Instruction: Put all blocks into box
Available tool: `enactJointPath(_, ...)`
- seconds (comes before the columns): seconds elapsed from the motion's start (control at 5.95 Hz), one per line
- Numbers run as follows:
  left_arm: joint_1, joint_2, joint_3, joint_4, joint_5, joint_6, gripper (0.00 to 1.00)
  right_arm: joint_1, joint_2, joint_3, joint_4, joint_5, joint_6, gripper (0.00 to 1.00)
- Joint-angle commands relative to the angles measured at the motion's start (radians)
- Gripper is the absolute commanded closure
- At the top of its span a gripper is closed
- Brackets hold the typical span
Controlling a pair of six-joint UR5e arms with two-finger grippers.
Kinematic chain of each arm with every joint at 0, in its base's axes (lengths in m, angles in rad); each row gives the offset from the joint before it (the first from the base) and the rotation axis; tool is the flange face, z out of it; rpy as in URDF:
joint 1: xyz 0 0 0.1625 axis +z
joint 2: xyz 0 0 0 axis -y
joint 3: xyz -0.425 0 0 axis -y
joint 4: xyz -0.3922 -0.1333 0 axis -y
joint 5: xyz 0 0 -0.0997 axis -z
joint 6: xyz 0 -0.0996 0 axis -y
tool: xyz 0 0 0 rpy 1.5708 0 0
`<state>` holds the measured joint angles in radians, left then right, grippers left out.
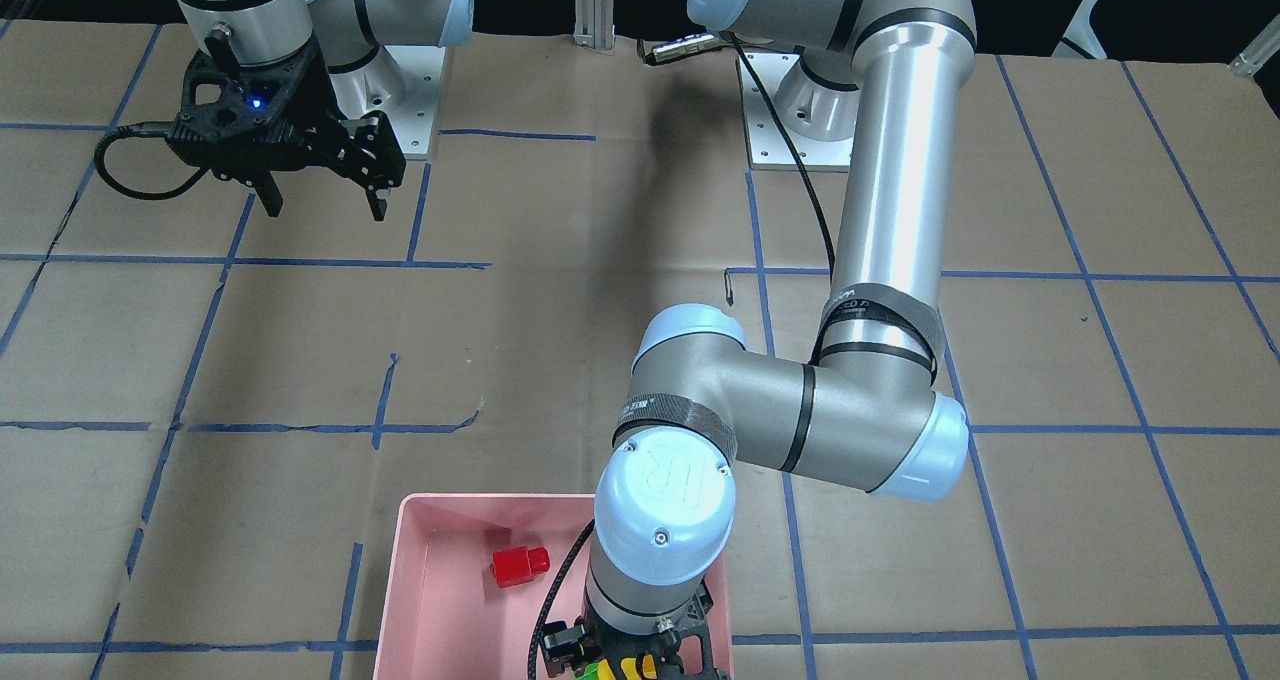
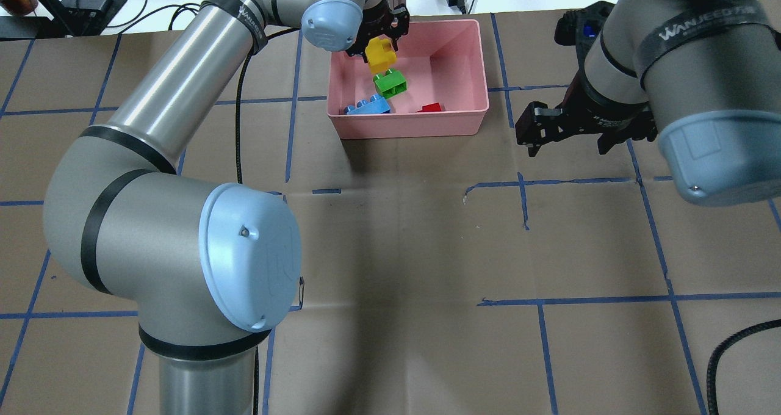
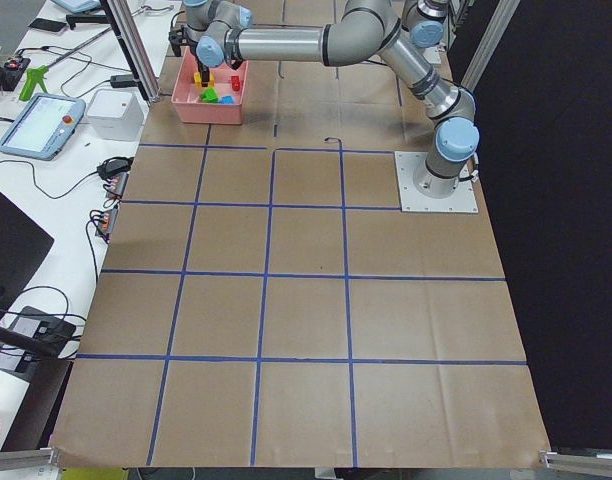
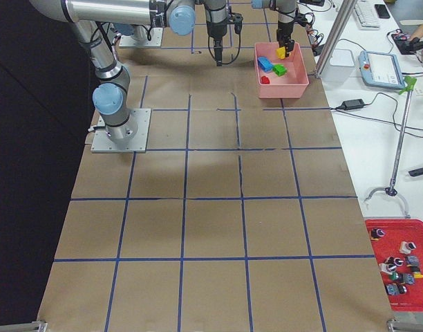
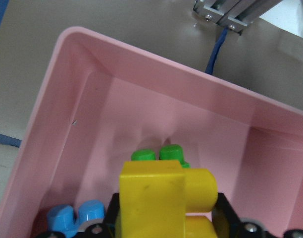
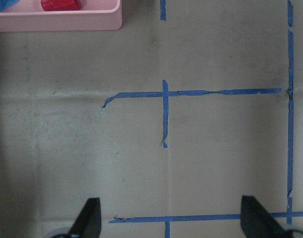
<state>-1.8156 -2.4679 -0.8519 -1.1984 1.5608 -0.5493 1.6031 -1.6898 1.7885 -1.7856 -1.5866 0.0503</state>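
The pink box (image 2: pixel 409 125) stands at the table's far edge. In it lie the green block (image 2: pixel 390 84), the light-blue block (image 2: pixel 367 105) and the red block (image 2: pixel 431 107). My left gripper (image 2: pixel 378 43) is shut on the yellow block (image 2: pixel 380 56) and holds it above the box's left half, over the green block. The left wrist view shows the yellow block (image 5: pixel 156 198) between the fingers, with the green block (image 5: pixel 159 153) and the light-blue block (image 5: pixel 75 218) below. My right gripper (image 2: pixel 568 148) is open and empty over bare table, right of the box.
Blue tape lines (image 2: pixel 525 201) grid the brown table. An aluminium post (image 5: pixel 226 15) stands just beyond the box's far rim. A side bench with a tablet (image 3: pixel 41 125) and cables runs past the box. The left arm's elbow (image 1: pixel 800 420) hangs over the table's middle.
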Motion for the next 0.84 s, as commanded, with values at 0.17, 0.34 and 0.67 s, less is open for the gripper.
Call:
enactJointPath(0.17, 0.022, 0.145, -0.028, -0.162, 0.016, 0.182, 0.01, 0.0, 0.004, -0.05, 0.025, 0.0, -0.003, 0.0)
enactJointPath(0.34, 0.079, 0.253, -0.083, -0.293, 0.015, 0.274, 0.01, -0.002, 0.01, -0.037, 0.022, 0.0, 0.0, 0.0)
enactJointPath(0.67, 0.201, 0.514, -0.325, -0.358, 0.013, 0.536, 0.01, 0.001, 0.012, -0.038, 0.022, -0.01, -0.001, 0.0)
